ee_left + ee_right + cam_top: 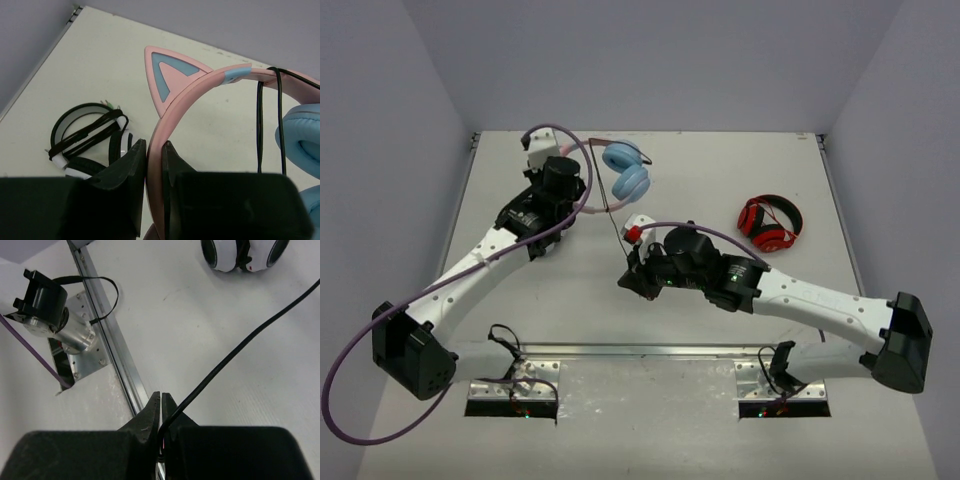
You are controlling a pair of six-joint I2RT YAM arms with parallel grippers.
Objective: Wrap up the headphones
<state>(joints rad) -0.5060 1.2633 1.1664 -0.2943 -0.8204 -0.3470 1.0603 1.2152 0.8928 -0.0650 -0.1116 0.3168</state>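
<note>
Top external view sets the headphones (pixel 628 172) toward the far side of the worktop (pixel 740 160), a little left of middle, between the two arms. The left jaws are clenched on the pink band (pixel 165 125), just below one cat ear (pixel 167 75). The right jaws, nearer the camera, are pinched shut on the thin black cable (pixel 240 345), which runs from them up to the ear cups.

This looks like the winding step. To do it well, the left arm should hold the band steady as an anchor. The right arm should carry the cable around the band with light tension, so that each turn lies beside the one before. Too hard a pull could drag the band out of the left grip or strain the cable where it joins the cup.

The headphones have a pink band, a pink ear with a blue centre, and round light blue cups (pixel 305 140). Two strands of cable (pixel 277 125) already hang over the band.

White-and-black headphones (pixel 90 135) lie at the left, and a red pair (pixel 770 222) at the right, well apart.
</note>
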